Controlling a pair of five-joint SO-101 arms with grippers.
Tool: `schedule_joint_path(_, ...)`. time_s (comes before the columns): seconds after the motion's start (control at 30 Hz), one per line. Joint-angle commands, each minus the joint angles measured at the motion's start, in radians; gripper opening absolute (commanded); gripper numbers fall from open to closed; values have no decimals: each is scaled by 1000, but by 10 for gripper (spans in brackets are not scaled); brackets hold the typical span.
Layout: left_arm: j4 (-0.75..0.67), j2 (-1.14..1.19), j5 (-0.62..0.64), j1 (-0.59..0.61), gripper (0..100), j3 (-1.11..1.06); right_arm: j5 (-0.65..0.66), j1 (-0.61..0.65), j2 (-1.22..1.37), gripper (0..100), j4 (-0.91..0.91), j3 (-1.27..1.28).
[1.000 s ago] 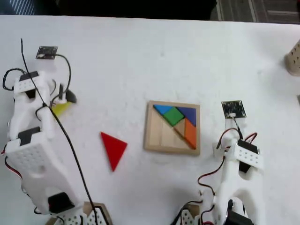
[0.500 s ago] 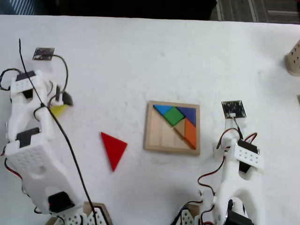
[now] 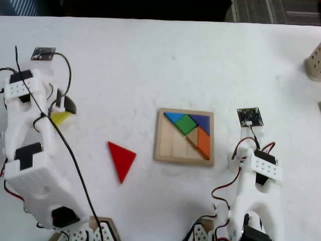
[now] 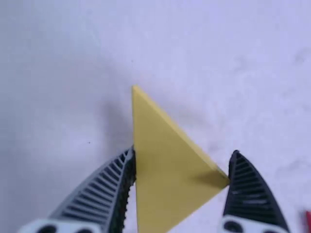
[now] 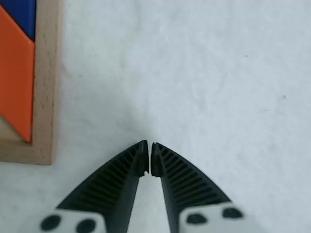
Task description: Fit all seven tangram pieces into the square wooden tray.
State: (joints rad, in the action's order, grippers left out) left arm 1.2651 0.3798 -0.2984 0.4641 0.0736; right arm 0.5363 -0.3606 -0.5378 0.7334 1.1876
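Note:
The square wooden tray [image 3: 159,145] lies mid-table with light blue, green, dark blue and orange pieces plus a small brown triangle fitted in it. A red triangle [image 3: 121,159] rests on the table to its left. At the far left, the yellow triangle [image 3: 61,118] sits between the fingers of my left gripper [image 3: 63,108]. In the left wrist view, the gripper [image 4: 182,167] is shut on the yellow triangle [image 4: 165,165], with one ribbed finger against a straight edge and the other at a corner. My right gripper [image 5: 149,158] is shut on nothing, hovering beside the tray's corner [image 5: 46,121].
A pale perforated object [image 3: 314,63] stands at the table's right edge. Cables trail from both arms. The white tabletop stretches wide between the red triangle and the left arm, and beyond the tray toward the back.
The left arm has shifted back and to the left with the yellow triangle between its fingers. The right arm, tray and red triangle have stayed still.

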Motion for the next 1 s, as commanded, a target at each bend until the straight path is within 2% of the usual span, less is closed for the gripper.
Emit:
schedule_joint_path(0.0, 74, -125, 0, -56, 116, 6, 11, 4, -38, 19, 13, -5)
schedule_joint_path(0.27, 209, -252, 3, -205, 120, 6, 11, 4, -38, 19, 13, -5)
schedule_joint_path(0.33, 222, -274, 48, -246, 120, 5, 11, 4, -38, 19, 13, -5)
schedule_joint_path(0.6, 218, -285, 164, -443, 120, 6, 11, 4, -38, 19, 13, -5)
schedule_joint_path(0.97, 187, -282, 328, -776, 120, -5, 11, 4, -38, 19, 12, -5)
